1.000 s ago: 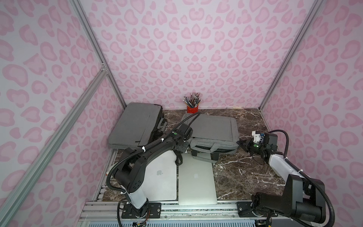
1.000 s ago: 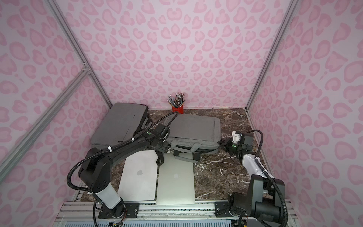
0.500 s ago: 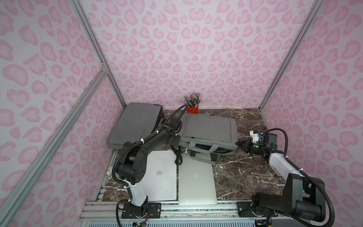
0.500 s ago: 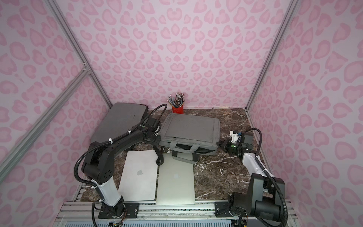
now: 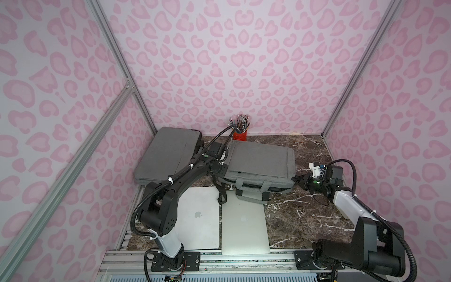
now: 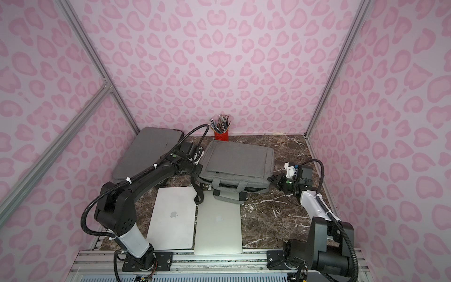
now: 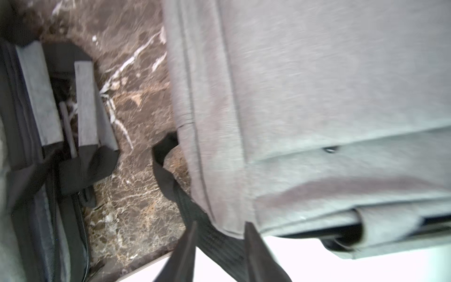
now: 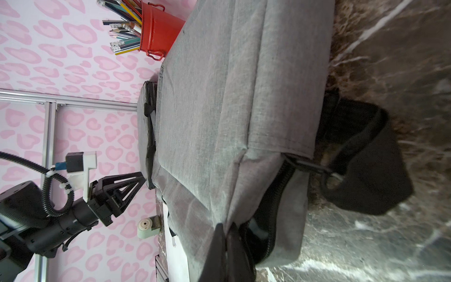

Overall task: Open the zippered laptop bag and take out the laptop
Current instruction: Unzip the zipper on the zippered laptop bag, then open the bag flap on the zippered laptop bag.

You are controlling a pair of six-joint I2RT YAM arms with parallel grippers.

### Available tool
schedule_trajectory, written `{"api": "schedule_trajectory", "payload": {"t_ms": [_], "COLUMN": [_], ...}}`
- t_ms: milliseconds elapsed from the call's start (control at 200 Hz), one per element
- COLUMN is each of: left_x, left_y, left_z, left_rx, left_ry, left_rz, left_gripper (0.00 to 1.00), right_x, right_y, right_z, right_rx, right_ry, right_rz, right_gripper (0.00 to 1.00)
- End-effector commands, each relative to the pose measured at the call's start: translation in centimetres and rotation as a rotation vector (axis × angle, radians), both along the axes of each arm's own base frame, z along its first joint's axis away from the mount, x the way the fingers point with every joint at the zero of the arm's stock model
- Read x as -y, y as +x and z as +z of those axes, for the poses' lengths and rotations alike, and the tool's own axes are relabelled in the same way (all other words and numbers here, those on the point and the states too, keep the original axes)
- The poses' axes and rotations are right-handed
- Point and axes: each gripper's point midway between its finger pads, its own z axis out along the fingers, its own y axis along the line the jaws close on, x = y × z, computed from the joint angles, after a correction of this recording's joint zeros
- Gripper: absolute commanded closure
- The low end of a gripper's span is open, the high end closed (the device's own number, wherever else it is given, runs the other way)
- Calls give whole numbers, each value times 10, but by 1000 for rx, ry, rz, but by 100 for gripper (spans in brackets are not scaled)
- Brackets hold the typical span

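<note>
We find bag [image 5: 258, 161] zip [image 8: 275, 193] part-open at one corner, laptop prob. inside; right fingers [image 8: 217, 254] pinch bag fabric, left fingers [image 7: 185, 254] spread.

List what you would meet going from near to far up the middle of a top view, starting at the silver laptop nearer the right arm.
Silver laptop → grey zippered laptop bag → red pencil bucket → pink patterned back wall.
</note>
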Motion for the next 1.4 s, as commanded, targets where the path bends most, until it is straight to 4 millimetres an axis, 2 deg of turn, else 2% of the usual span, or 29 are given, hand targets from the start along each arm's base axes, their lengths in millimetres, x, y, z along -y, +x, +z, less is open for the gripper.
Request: {"api": "schedule_trajectory", "payload": {"t_ms": [0, 95, 200, 305, 425, 510, 525, 630, 790, 965, 1035, 1185, 1230, 1250, 1355, 1395], "left_x": [15, 29, 50, 74, 98, 110, 116, 134, 145, 145, 143, 144, 144, 144, 142, 142], "left_y": [-3, -12, -26, -36, -38, -42, -38, -41, -39, -33, -26, -22, -22, -22, -25, -26], "left_z": [16, 21, 17, 12, 6, -8, 0, -5, -19, -35, -40, -42, -42, -42, -41, -38], "left_rx": [57, 72, 78, 95, 113, 97, 119, 151, 133, 112, 109, 94, 94, 91, 68, 62], "left_ry": [-24, -24, 21, 93, 131, 158, 151, 175, 196, 244, 278, 292, 291, 292, 296, 297], "left_rz": [-98, -184, -319, -428, -520, -579, -590, -680, -725, -728, -711, -695, -693, -694, -695, -689], "left_gripper": [50, 41, 36, 35, 33, 31, 31, 30, 29, 30, 36, 56, 64, 70, 89, 93], "right_x": [-1, 0, 1, 0, 1, 2, 3, 3, 3, 4, 4, 4, 4, 5, 5, 6], "right_y": [6, 9, 11, 11, 13, 14, 14, 15, 16, 18, 17, 17, 17, 17, 17, 18], "right_z": [7, 9, 8, 6, 5, 5, 5, 4, 3, 1, 0, -1, -1, -1, -2, -2], "right_rx": [32, 37, 34, 32, 31, 28, 29, 28, 25, 21, 17, 17, 17, 17, 16, 16], "right_ry": [-6, -19, -26, -25, -25, -32, -33, -35, -33, -31, -30, -28, -29, -29, -28, -30], "right_rz": [11, 16, 16, 23, 22, 21, 20, 23, 22, 22, 23, 22, 23, 22, 22, 20], "right_gripper": [100, 100, 100, 100, 100, 100, 100, 100, 100, 100, 100, 100, 100, 100, 100, 100]}}
